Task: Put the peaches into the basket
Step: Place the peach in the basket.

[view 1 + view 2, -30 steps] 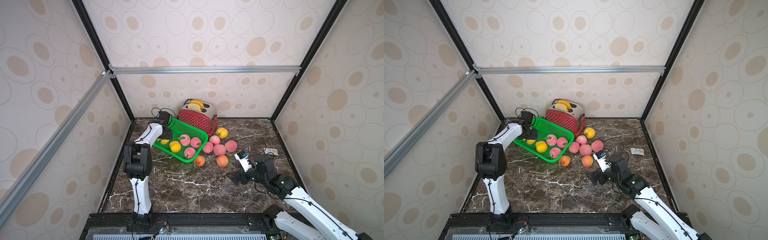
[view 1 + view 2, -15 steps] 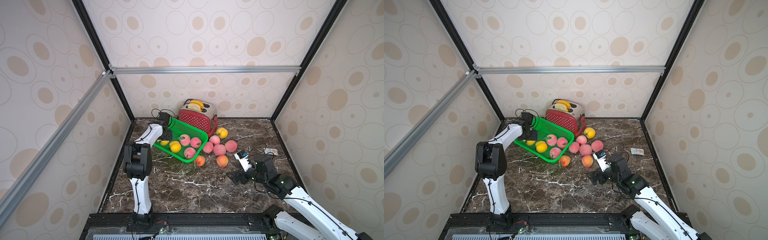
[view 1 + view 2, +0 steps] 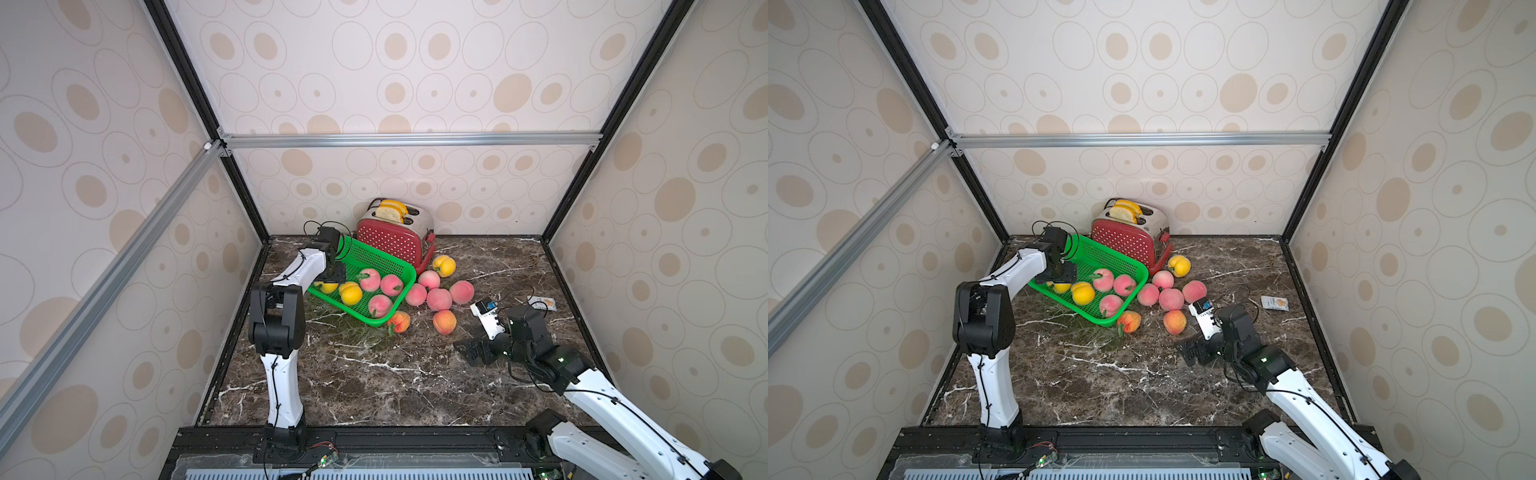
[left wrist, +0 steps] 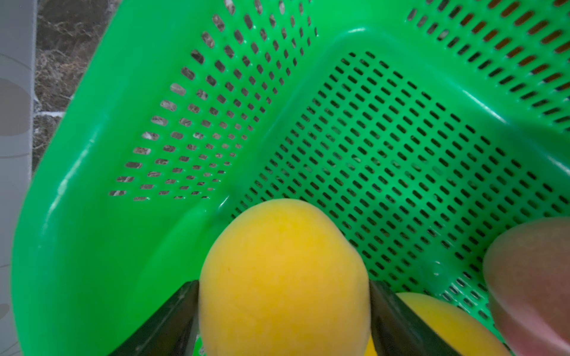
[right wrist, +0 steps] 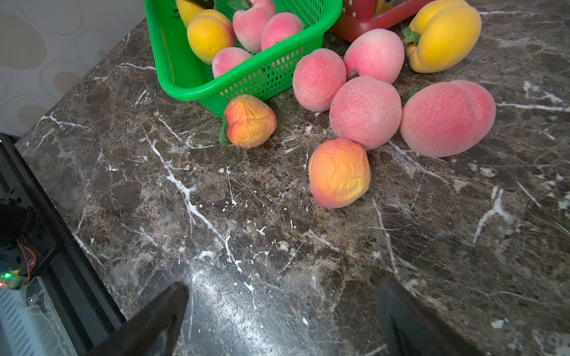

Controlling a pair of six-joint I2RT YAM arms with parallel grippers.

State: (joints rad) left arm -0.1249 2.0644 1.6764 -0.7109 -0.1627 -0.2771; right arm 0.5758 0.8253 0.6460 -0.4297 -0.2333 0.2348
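Cream oval-patterned walls (image 3: 374, 83), dark marble tabletop (image 3: 374, 374), aluminium crossbar (image 3: 411, 139).

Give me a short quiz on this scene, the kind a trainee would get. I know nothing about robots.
1. True or false: the right gripper is holding fruit.
2. How many round peaches lie on the dark marble table, outside the bright green perforated plastic basket? A three, B seven, C ten.
3. Fill in: the left gripper straddles a ___ peach inside the basket.
Key: 1 false; 2 B; 3 yellow.
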